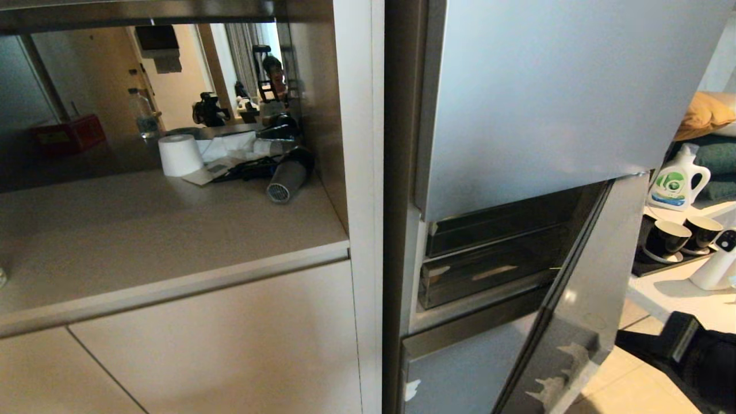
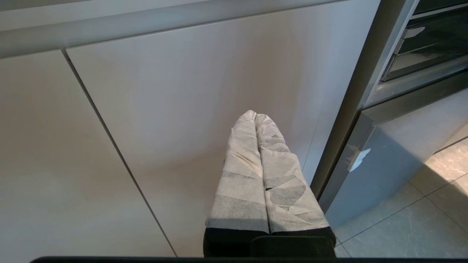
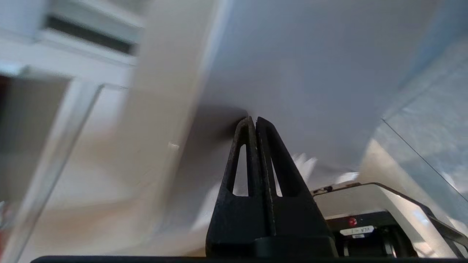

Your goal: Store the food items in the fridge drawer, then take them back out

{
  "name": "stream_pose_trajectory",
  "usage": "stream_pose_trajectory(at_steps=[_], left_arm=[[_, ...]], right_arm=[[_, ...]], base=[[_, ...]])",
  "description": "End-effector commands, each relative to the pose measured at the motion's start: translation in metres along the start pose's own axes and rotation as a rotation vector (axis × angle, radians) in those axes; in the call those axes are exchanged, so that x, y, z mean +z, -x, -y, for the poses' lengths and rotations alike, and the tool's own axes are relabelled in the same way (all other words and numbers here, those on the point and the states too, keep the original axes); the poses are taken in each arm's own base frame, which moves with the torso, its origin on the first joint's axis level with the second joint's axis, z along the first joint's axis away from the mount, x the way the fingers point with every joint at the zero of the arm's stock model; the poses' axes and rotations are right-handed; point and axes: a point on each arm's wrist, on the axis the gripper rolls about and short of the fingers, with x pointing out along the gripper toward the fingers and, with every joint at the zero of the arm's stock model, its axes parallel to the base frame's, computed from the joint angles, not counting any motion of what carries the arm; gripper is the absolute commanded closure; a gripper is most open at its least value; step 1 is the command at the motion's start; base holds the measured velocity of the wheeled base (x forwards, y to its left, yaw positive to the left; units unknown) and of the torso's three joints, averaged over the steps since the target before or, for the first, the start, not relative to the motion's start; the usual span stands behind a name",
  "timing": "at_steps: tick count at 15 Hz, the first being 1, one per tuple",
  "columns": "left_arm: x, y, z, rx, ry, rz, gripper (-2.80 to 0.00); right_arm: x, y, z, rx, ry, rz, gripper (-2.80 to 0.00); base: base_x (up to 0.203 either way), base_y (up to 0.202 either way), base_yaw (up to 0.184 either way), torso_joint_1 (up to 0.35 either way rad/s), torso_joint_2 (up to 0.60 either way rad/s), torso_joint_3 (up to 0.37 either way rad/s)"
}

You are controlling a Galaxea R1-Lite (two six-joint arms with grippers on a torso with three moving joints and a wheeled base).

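the fridge door (image 1: 581, 299) is seen swung open at lower right of the head view, no food in sight, and could be knocked by the right gripper (image 3: 254, 122), fingers together like the left gripper's (image 2: 256, 116).

beige cabinet doors (image 1: 218, 339) | beige counter (image 1: 144, 230) | pale floor tiles (image 1: 632, 385), possibly stone
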Motion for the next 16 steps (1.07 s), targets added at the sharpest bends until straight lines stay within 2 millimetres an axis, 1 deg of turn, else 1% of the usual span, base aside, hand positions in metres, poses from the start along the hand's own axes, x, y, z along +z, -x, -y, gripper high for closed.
stream_pose_trajectory(at_steps=[1, 4, 7, 10, 13, 14, 16], left_arm=[[0.000, 0.000, 0.000, 0.000, 0.000, -0.002, 0.00], [0.000, 0.000, 0.000, 0.000, 0.000, -0.002, 0.00], [0.000, 0.000, 0.000, 0.000, 0.000, -0.002, 0.00], [0.000, 0.000, 0.000, 0.000, 0.000, -0.002, 0.00], [0.000, 0.000, 0.000, 0.000, 0.000, -0.002, 0.00], [0.000, 0.000, 0.000, 0.000, 0.000, -0.002, 0.00], [0.000, 0.000, 0.000, 0.000, 0.000, -0.002, 0.00]], right_arm=[[-0.004, -0.040, -0.001, -0.108, 0.007, -0.055, 0.00], [0.002, -0.087, -0.010, -0.106, 0.037, -0.066, 0.00], [0.014, -0.122, -0.023, -0.010, 0.120, -0.104, 0.00], [0.023, -0.143, -0.037, 0.053, 0.203, -0.098, 0.00], [0.022, -0.157, -0.039, 0.087, 0.290, -0.130, 0.00], [0.023, -0.162, -0.041, 0.117, 0.313, -0.108, 0.00], [0.030, -0.178, -0.042, 0.181, 0.356, -0.013, 0.00]], base=[[0.000, 0.000, 0.000, 0.000, 0.00, 0.000], [0.000, 0.000, 0.000, 0.000, 0.00, 0.000], [0.000, 0.000, 0.000, 0.000, 0.00, 0.000], [0.000, 0.000, 0.000, 0.000, 0.00, 0.000], [0.000, 0.000, 0.000, 0.000, 0.00, 0.000], [0.000, 0.000, 0.000, 0.000, 0.00, 0.000], [0.000, 0.000, 0.000, 0.000, 0.00, 0.000]])
